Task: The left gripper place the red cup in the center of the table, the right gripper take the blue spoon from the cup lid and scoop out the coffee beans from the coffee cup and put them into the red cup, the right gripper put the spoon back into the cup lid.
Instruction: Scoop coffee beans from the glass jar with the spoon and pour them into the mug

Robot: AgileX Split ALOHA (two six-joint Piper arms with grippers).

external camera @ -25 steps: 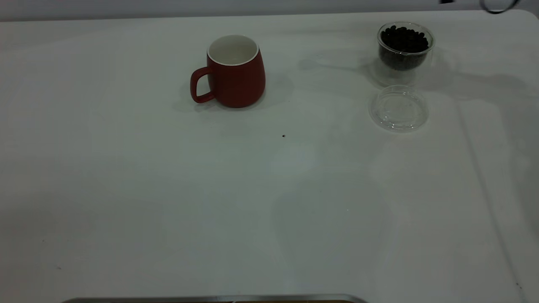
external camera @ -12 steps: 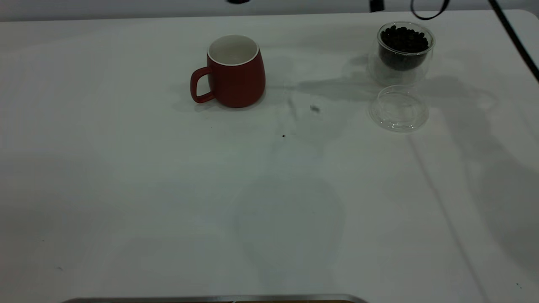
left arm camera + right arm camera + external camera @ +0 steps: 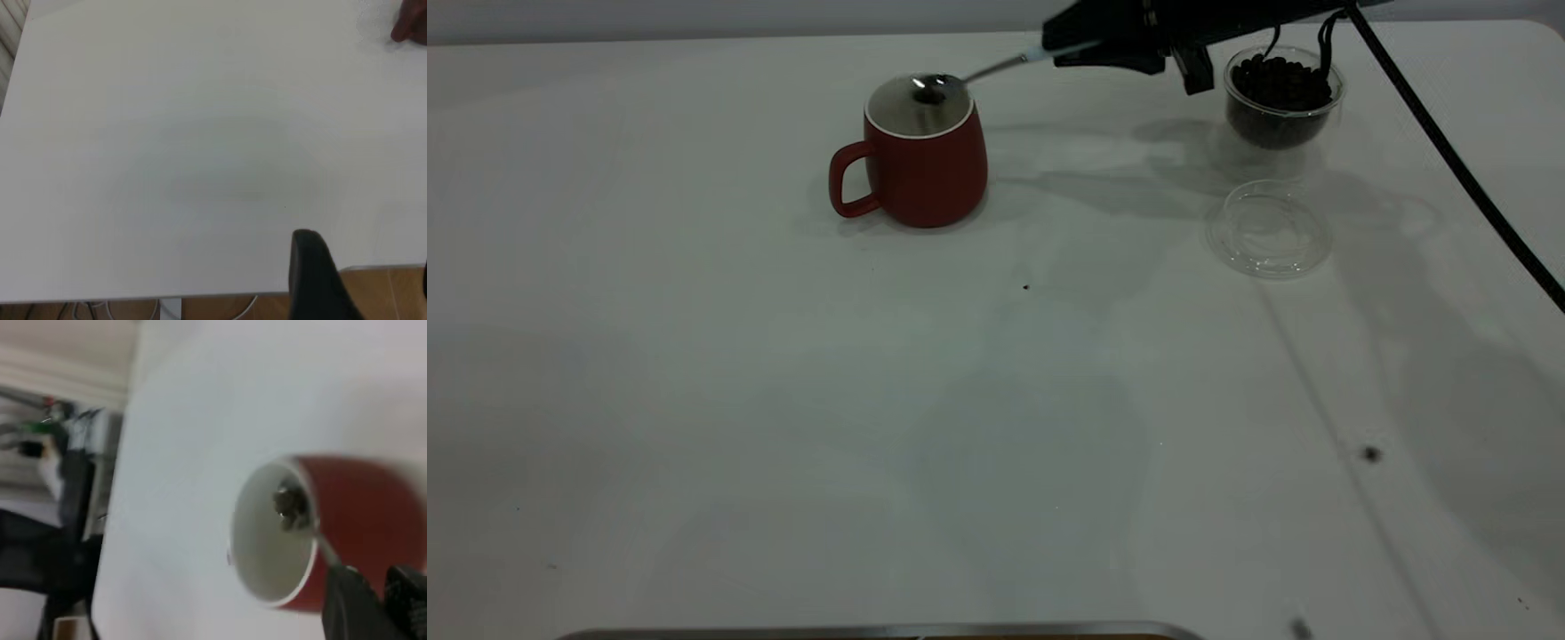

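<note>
The red cup [image 3: 920, 169] stands upright on the white table [image 3: 783, 400], far from the front edge, handle to the left. My right gripper [image 3: 1080, 49] is shut on the blue spoon [image 3: 1039, 55] by its pale handle. The spoon's metal bowl [image 3: 932, 89] hangs over the cup's mouth and holds a few dark coffee beans [image 3: 291, 503]. The right wrist view shows the red cup [image 3: 363, 513] below the right gripper [image 3: 373, 593]. The coffee cup [image 3: 1280, 102], full of beans, stands at the far right. The empty cup lid [image 3: 1269, 229] lies in front of it. My left gripper [image 3: 363, 273] is open and empty above the table's edge.
A black cable [image 3: 1449, 156] runs from the right arm down across the right side. Small dark specks lie on the table near the middle [image 3: 1025, 286] and at the front right [image 3: 1371, 454]. A sliver of the red cup [image 3: 410, 27] shows in the left wrist view.
My right arm has come into view from the far right and brought the spoon's bowl over the red cup's mouth. A dark speck has appeared at the table's front right.
</note>
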